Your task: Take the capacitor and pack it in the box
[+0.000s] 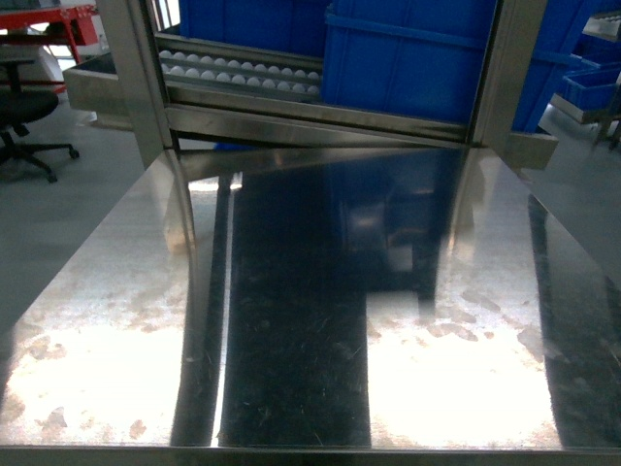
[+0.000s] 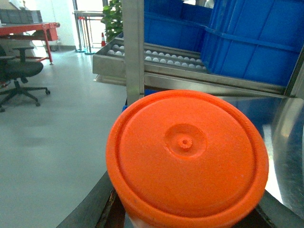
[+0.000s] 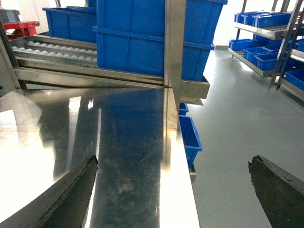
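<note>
The capacitor (image 2: 185,152) fills the left wrist view: an orange-red round piece with a raised rim and a small nub at its centre. My left gripper (image 2: 190,216) is shut on it, and only dark finger edges (image 2: 102,206) show at the bottom corners. It hangs by the left edge of the steel table (image 2: 285,156). My right gripper (image 3: 173,190) stands open over the table's right edge (image 3: 178,190), with nothing between its dark fingers (image 3: 71,194). The box is out of view. Neither gripper appears in the head view, only the bare shiny tabletop (image 1: 310,330).
Big blue bins (image 1: 408,58) and a roller conveyor (image 1: 238,73) sit behind a steel frame with upright posts (image 1: 141,78) at the table's far edge. A small blue bin (image 3: 190,137) stands on the floor right of the table. An office chair (image 2: 21,76) is on the left.
</note>
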Controlling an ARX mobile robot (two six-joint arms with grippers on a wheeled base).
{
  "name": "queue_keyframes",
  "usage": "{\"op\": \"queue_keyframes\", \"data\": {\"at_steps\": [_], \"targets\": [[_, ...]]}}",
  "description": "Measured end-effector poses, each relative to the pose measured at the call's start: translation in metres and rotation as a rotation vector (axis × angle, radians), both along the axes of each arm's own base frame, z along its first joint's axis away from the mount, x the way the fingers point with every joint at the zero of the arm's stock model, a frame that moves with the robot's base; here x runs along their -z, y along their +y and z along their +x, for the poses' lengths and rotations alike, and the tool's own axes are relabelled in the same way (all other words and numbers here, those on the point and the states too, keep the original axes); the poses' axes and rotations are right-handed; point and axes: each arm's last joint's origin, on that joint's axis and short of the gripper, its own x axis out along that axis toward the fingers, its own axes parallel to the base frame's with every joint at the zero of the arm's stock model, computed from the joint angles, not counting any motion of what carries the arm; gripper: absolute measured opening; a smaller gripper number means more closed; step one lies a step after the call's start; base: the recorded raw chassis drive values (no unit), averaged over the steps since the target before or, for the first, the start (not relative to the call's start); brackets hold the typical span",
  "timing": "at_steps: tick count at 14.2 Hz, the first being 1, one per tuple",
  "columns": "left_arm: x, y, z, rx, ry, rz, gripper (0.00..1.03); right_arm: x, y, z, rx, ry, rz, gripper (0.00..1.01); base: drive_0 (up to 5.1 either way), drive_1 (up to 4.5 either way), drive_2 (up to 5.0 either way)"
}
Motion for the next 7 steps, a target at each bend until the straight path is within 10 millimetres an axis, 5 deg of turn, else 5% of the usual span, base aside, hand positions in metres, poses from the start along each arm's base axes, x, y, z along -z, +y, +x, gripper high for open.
{"op": "queue_keyframes", "data": {"at_steps": [7], "targets": [[0.0008, 0.0, -0.0098, 0.0, 0.003, 0.0, 0.45, 0.0, 0.0, 0.0, 0.0, 0.0, 0.0, 0.98, 0.0, 0.0, 0.0]]}}
